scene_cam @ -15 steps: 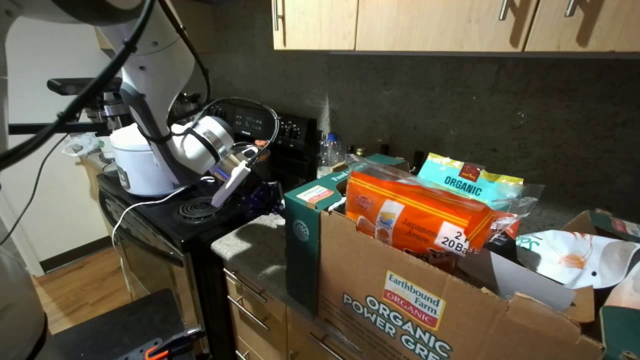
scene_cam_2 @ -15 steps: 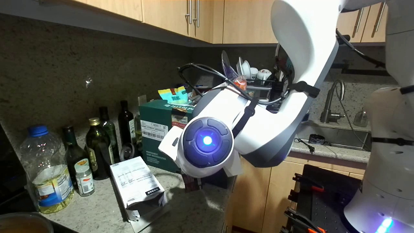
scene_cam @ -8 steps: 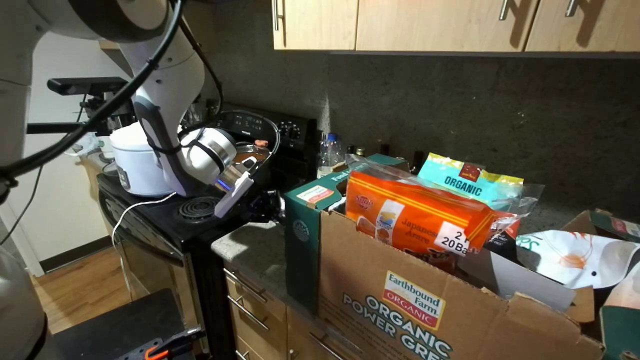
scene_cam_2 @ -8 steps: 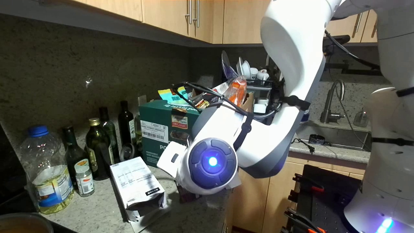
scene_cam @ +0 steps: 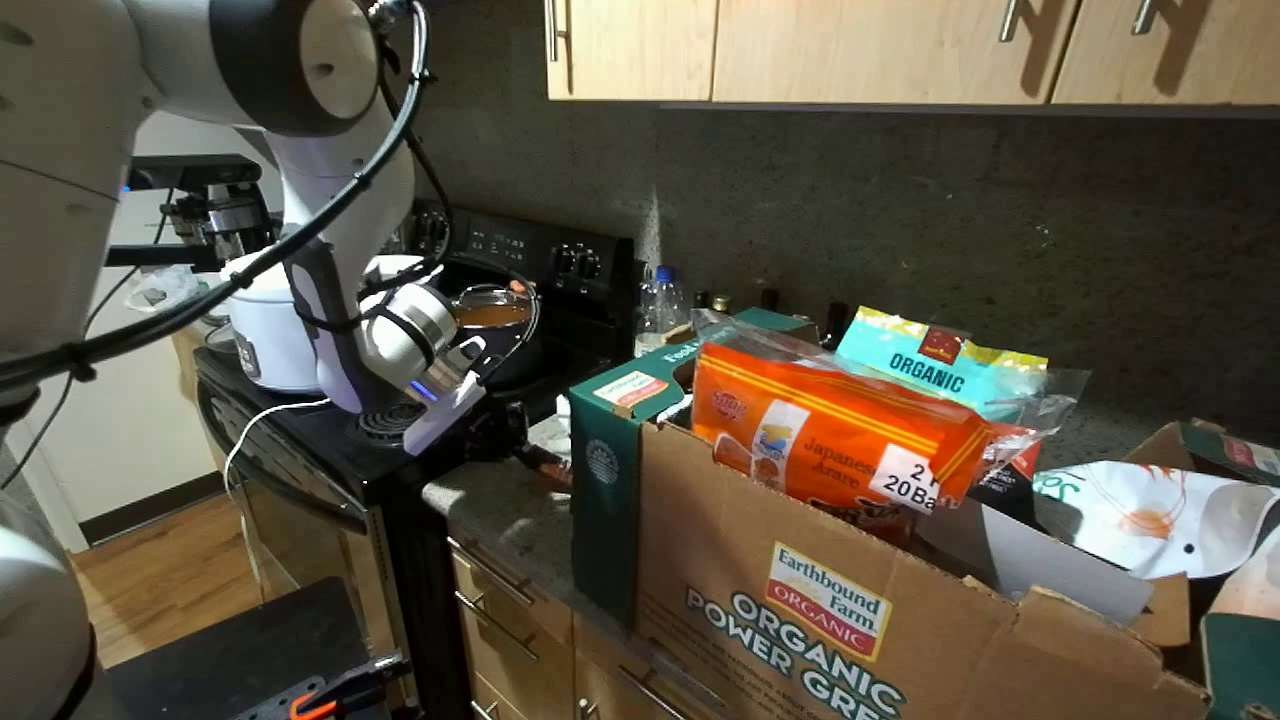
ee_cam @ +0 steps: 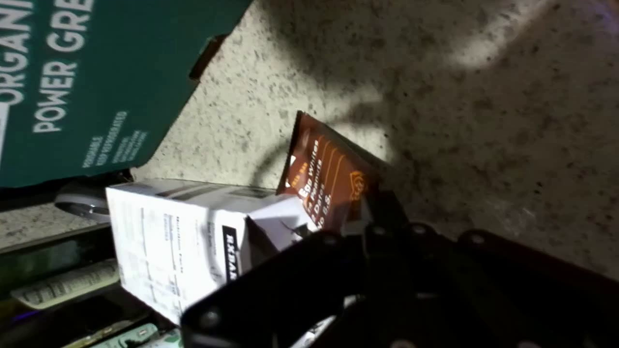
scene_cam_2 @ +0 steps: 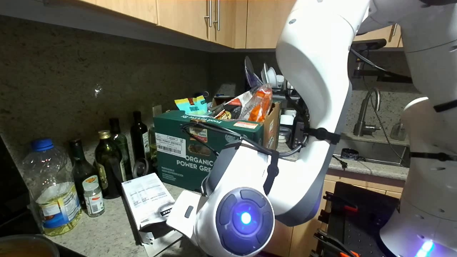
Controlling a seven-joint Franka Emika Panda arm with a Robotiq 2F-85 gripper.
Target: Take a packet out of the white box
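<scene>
You have, on the speckled counter, the white box lying flat; near it stand a green-and-brown carton, dark bottles, a small jar and a blue-capped jug.

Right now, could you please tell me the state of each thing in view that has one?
White box, lying flat, one end torn open
Brown packet, gripped, visible part outside the white box
End effector, shut on the brown packet
Large carton, top open, loaded
Blue-capped bottle, upright, part full
Stove coil, dark, not glowing
Wall cabinets, shut
Drawers, look shut
</scene>
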